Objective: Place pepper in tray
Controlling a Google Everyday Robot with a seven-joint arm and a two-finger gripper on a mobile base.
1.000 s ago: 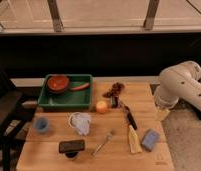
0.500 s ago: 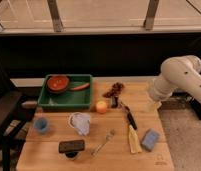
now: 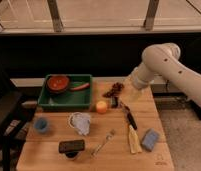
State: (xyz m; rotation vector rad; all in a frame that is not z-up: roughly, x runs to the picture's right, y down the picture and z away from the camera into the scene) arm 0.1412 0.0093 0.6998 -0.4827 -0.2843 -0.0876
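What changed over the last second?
Arm swung left from beside the table; gripper now hovers over the table's right rear edge, open, holding nothing. Tray and tabletop items unmoved.

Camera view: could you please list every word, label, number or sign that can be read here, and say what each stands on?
No text here can be read.
Small dark mark at the near right corner of the wooden table: too blurred to read.
Tool, above the table's far right part: no legible marking on it.
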